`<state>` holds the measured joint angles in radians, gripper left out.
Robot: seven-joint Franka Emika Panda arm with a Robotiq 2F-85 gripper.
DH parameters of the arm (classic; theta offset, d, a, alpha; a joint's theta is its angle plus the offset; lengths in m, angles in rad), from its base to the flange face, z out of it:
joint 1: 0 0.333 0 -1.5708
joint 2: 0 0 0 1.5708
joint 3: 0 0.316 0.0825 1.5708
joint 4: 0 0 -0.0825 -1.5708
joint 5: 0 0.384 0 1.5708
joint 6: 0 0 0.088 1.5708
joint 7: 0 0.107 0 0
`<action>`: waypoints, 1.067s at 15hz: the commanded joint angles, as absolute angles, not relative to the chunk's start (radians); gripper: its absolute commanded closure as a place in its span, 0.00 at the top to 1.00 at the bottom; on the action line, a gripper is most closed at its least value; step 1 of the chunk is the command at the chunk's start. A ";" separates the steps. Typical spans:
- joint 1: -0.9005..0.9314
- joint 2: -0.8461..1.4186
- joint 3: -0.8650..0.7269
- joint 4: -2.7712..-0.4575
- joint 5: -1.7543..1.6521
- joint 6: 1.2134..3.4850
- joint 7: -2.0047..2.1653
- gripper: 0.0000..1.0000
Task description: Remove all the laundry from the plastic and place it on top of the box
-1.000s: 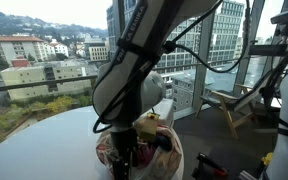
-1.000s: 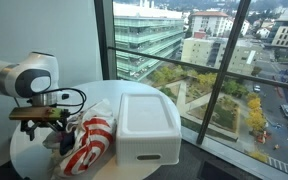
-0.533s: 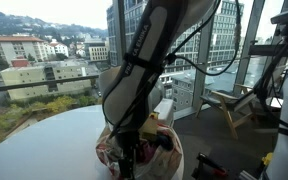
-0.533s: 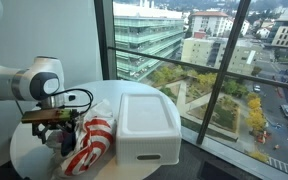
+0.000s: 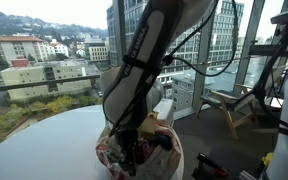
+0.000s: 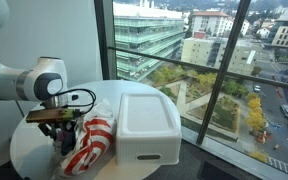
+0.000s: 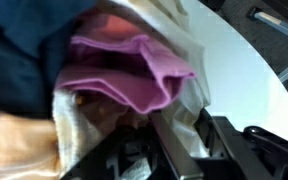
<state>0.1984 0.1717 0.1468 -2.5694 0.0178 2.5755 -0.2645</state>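
Since a second ago the arm has slid toward the bag and dipped, so the gripper now sits in the mouth of the red-and-white plastic bag at the 9 o'clock side of the round table; I read this as the reach for a first grasp, not yet a lift. The jaws are closing, but whether on cloth I cannot tell, since the bag hides them in both exterior views and the wrist view is blurred. That wrist view shows the laundry still inside the bag: a dark blue cloth at 10 o'clock, a peach cloth at 8 o'clock, and a pink cloth near the middle. At the bag's 3 o'clock, just beside it, stands the white box, its lid shut and bare, so every piece remains to be moved.
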 commanded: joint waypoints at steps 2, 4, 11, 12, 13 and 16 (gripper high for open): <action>0.154 0.182 0.197 -2.554 0.112 2.612 -0.316 0.05; 0.130 0.186 0.241 -2.545 0.244 2.622 -0.400 0.00; 0.107 0.193 0.339 -2.465 0.533 2.626 -0.623 0.02; 0.111 0.195 0.348 -2.450 0.550 2.627 -0.645 0.02; 0.121 0.195 0.353 -2.439 0.543 2.639 -0.653 0.02; 0.144 0.207 0.378 -2.400 0.521 2.675 -0.669 0.00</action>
<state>0.1264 0.1809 0.3478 -2.4511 0.5098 2.6345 -0.6237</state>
